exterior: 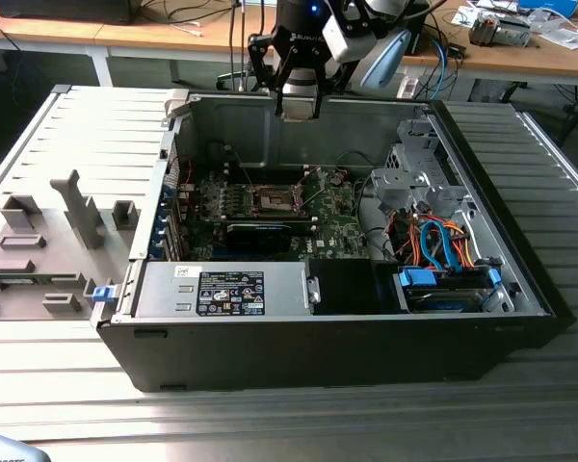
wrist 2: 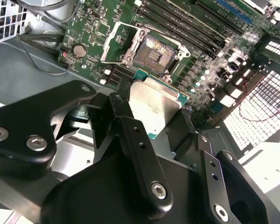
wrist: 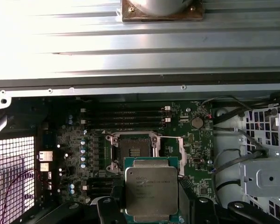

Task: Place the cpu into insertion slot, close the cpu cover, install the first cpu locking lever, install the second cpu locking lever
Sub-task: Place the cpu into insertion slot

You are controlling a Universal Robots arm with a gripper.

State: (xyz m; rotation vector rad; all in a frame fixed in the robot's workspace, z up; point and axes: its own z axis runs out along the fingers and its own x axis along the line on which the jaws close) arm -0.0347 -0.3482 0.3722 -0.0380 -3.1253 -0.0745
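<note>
Now hovering above the socket (wrist: 134, 151), with the gripper (exterior: 299, 104) pinching the chip (wrist: 151, 191) between its jaws and the cover (wrist 2: 115, 44) open beside the socket.

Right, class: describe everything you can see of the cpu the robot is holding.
The cpu is a flat square chip: silvery-grey metal face with faint print, green board edge round it. The claw grips it by two opposite sides, face toward the first wrist camera. It hangs clear of the open insertion slot.
</note>
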